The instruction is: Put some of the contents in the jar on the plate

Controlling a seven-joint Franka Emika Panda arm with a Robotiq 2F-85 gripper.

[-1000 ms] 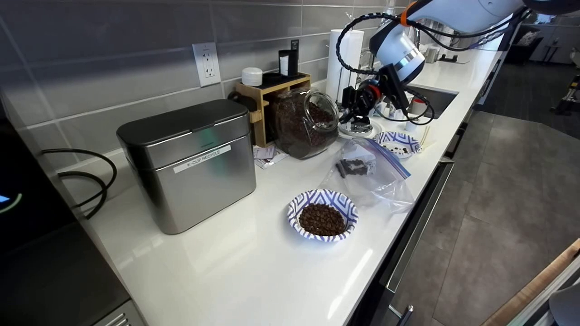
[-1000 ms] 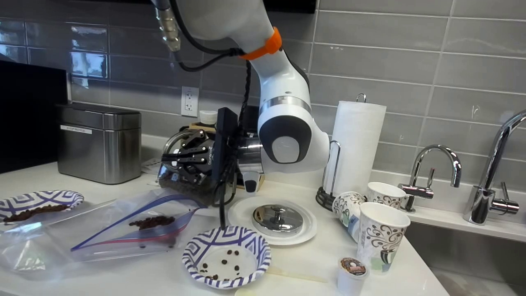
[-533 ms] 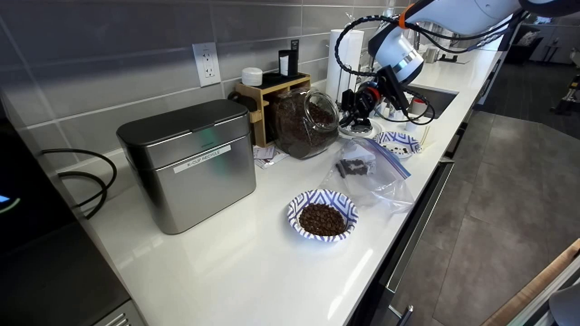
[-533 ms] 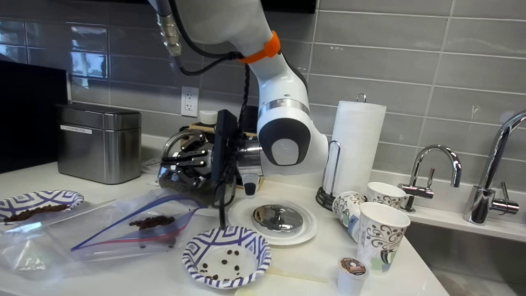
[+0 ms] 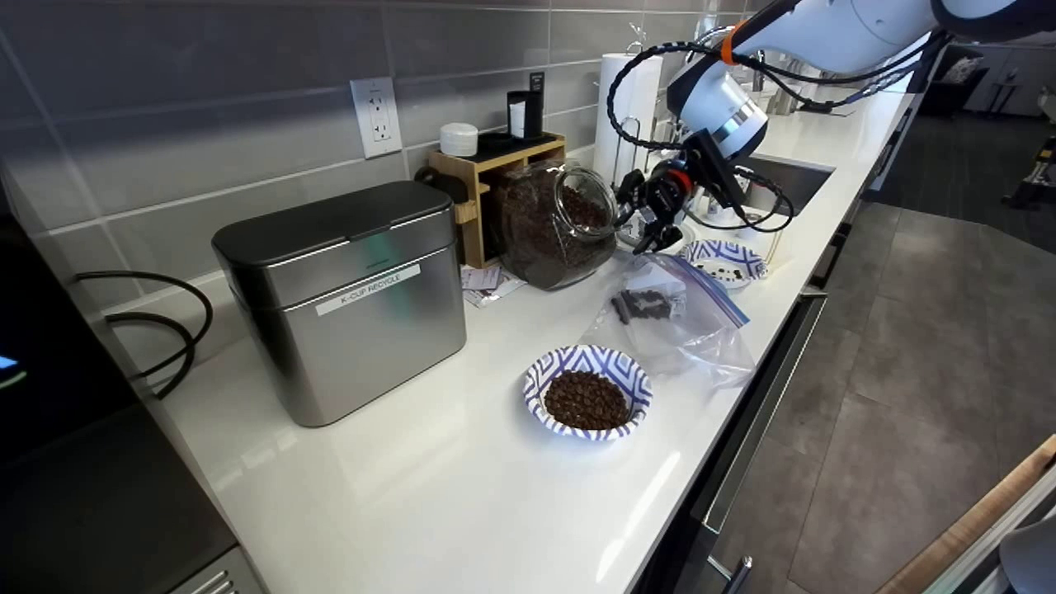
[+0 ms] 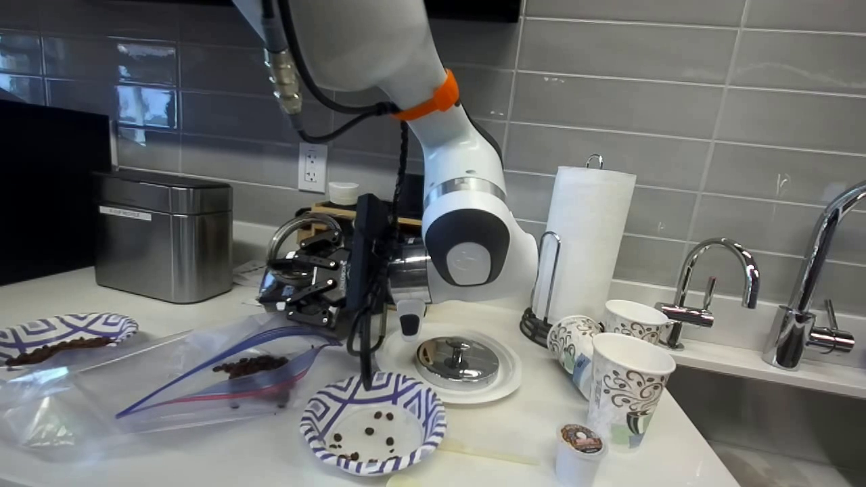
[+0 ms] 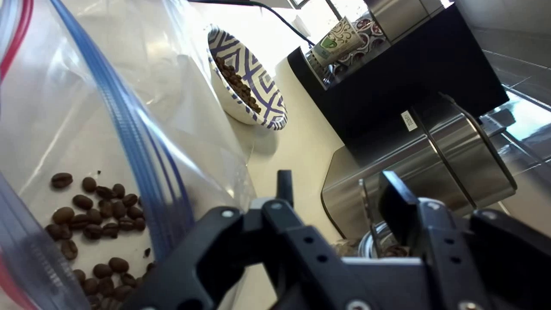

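Jaws stand parted, holding nothing, beside the glass jar [image 5: 551, 233] of coffee beans [image 5: 584, 208]; whether touching, we cannot tell.

Wht surface [image 5: 412, 511], glossy
On it: jar [image 5: 536, 235], recyc. bin [image 5: 388, 338], zip bag [image 5: 701, 342], 2 patt. bowls [image 5: 538, 386], wht plate [image 6: 510, 375], paper cups [image 6: 629, 392], towel holder [image 6: 534, 328]

Glare on counter [image 5: 396, 495], washed-out window [image 7: 320, 19]; dim tiles [image 5: 206, 49]

On the steel bin [image 5: 375, 351], a white label [image 5: 368, 289] reads — all in capitals — "K-CUP RECYCLE".
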